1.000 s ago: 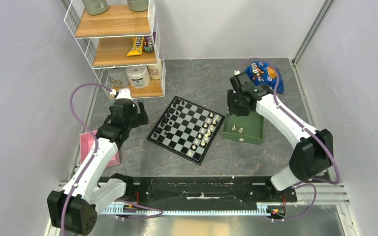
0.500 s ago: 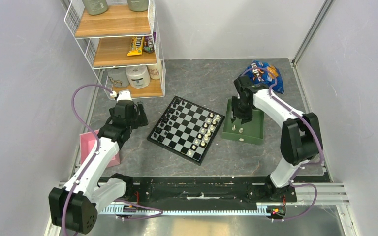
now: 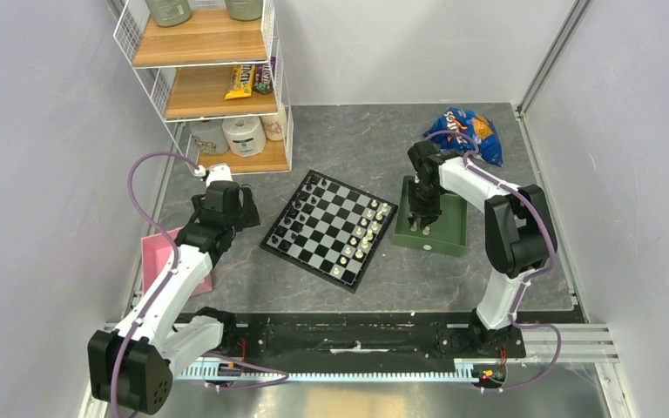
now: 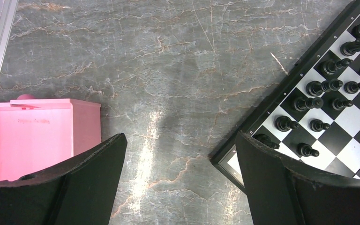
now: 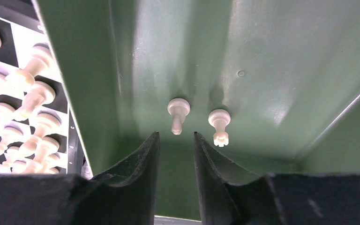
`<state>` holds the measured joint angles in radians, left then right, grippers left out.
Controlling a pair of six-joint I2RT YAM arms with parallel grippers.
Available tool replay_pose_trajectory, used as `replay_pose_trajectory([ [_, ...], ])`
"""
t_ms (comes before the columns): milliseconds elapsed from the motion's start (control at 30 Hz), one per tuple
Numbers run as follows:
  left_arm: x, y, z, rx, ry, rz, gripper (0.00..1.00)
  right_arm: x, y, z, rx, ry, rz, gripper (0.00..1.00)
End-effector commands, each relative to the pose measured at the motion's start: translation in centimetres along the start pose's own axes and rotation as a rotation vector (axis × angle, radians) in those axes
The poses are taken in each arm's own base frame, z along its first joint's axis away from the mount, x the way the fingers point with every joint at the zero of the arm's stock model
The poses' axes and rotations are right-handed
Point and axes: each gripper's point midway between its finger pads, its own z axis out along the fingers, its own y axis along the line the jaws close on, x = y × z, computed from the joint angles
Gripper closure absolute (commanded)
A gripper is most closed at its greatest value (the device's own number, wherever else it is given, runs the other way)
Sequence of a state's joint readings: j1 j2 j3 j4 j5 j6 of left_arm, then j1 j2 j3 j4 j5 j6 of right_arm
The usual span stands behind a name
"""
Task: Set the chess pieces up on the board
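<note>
Marble table [image 3: 348,139]: right tool [image 5: 176,136] narrow, empty, in green tray [image 5: 272,56]; left tool [image 4: 180,138] wide.

Left arm [image 3: 170,283] — stretched forward from base, wrist tipped down. Left fingers [image 4: 89,183] spread wide, nothing between them. Right arm [image 3: 510,231] — folded tight, elbow high, forearm reaching left toward centre, wrist aimed steeply down. Right fingers [image 5: 136,178] close together, narrow gap showing, nothing gripped. Arms well apart, each on own side.
</note>
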<state>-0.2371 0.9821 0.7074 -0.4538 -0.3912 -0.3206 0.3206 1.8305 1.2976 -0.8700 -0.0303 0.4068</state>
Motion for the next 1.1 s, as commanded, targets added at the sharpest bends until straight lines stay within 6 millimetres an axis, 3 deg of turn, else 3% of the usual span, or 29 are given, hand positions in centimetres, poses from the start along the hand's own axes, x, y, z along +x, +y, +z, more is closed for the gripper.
replay_pose_trajectory([
  [0, -1.1, 0.1, 0.2, -0.014, -0.039, 0.0, 0.07, -0.9, 0.6, 0.1, -0.02, -0.019, -0.018, 0.64],
  [300, -0.6, -0.2, 0.5, -0.007, 0.006, 0.022, 0.08, -1.3, 0.2, -0.6, -0.005, -0.049, -0.033, 0.91],
  [567, -0.7, -0.3, 0.0, 0.003, 0.023, 0.024, 0.09, -2.9, 0.4, -3.9, -0.015, -0.16, -0.027, 0.94],
  [833, -0.8, -0.2, -1.1, 0.027, 0.012, 0.005, 0.09, -3.0, 0.2, -5.5, -0.018, -0.213, -0.007, 0.94],
  [867, -0.7, -0.2, -1.2, 0.029, 0.011, 0.002, 0.09, -3.0, 0.2, -5.5, -0.021, -0.219, -0.005, 0.91],
  [967, -0.8, -0.5, -1.4, 0.047, -0.001, -0.01, 0.09, -2.9, 0.3, -4.6, -0.019, -0.198, 0.004, 0.62],
  [1067, -0.9, -0.7, -1.4, 0.055, -0.001, -0.01, 0.1, -3.0, 0.4, -3.5, -0.011, -0.176, 0.03, 0.43],
])
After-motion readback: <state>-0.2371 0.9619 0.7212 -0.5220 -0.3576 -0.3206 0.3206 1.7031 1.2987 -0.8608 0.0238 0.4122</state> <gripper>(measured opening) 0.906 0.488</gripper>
